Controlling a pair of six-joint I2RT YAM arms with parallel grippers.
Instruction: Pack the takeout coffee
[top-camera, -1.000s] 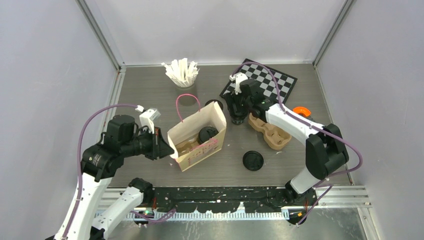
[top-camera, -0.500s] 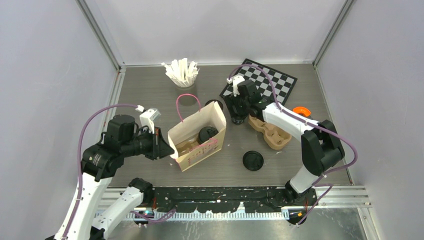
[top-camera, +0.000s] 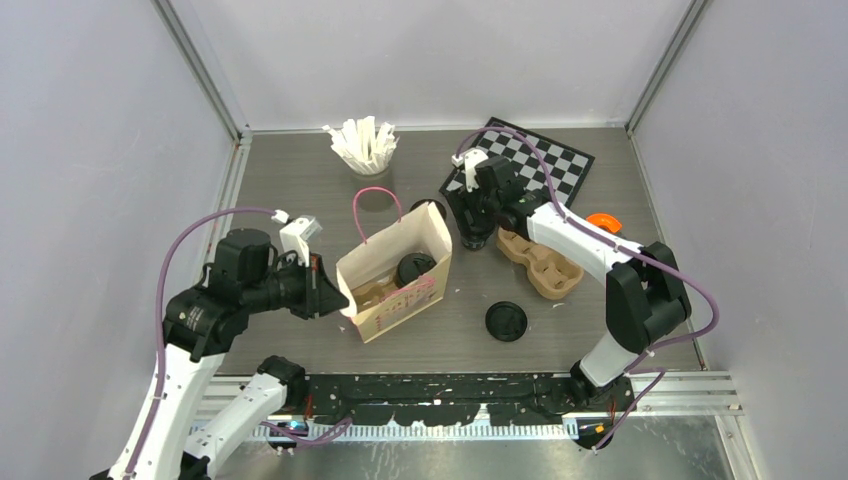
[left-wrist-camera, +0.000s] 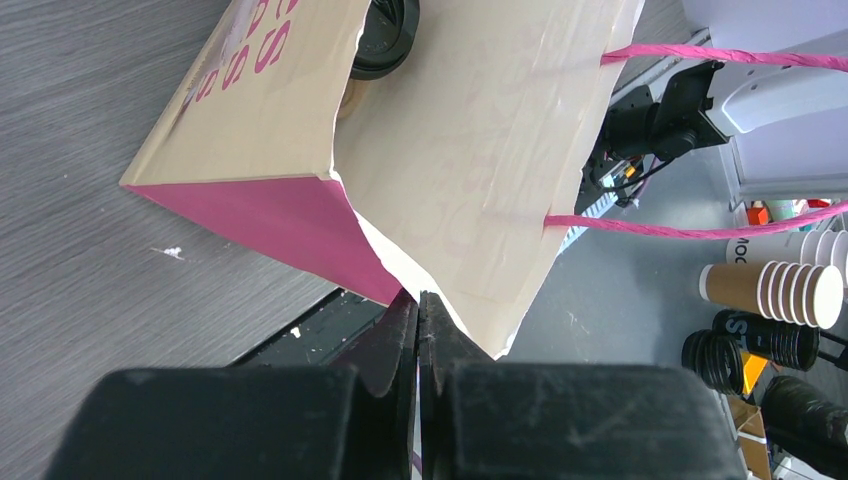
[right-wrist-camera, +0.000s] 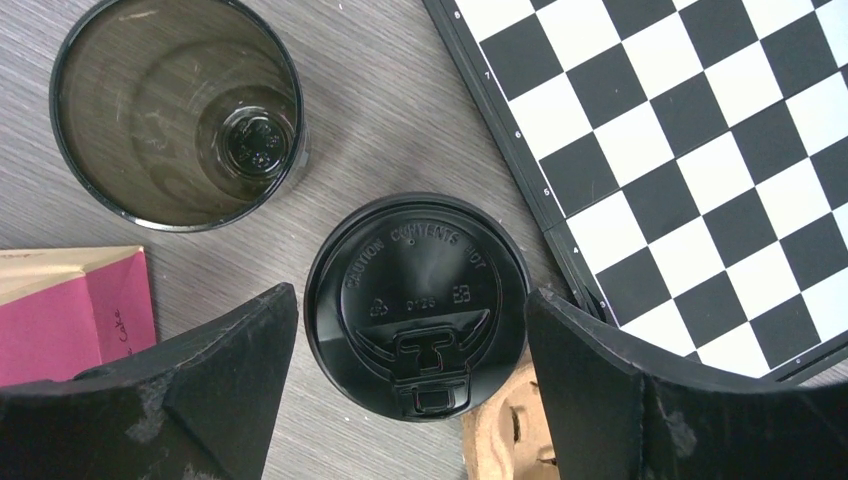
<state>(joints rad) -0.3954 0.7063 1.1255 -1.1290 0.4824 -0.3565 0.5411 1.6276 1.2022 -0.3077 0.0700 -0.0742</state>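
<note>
Toward the far edge of the table (top-camera: 300, 170), the right gripper (right-wrist-camera: 412, 340) had barely moved, spread wide around the lidded cup (right-wrist-camera: 417, 290). The left gripper (left-wrist-camera: 418, 320) stayed clamped on the bag (left-wrist-camera: 470, 150).

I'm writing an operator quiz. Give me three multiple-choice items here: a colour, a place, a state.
1. The handles of the paper bag are: A pink; B green; C white.
2. The loose lid lies: A inside the bag; B on the table, right of the bag; C on a cup.
3. The right tool is: A shut on the bag; B open around the lidded cup on the table; C shut on the loose lid.
Answers: A, pink cords show in the left wrist view; B, it lies flat on bare table; B, its fingers stand apart either side of the cup.
</note>
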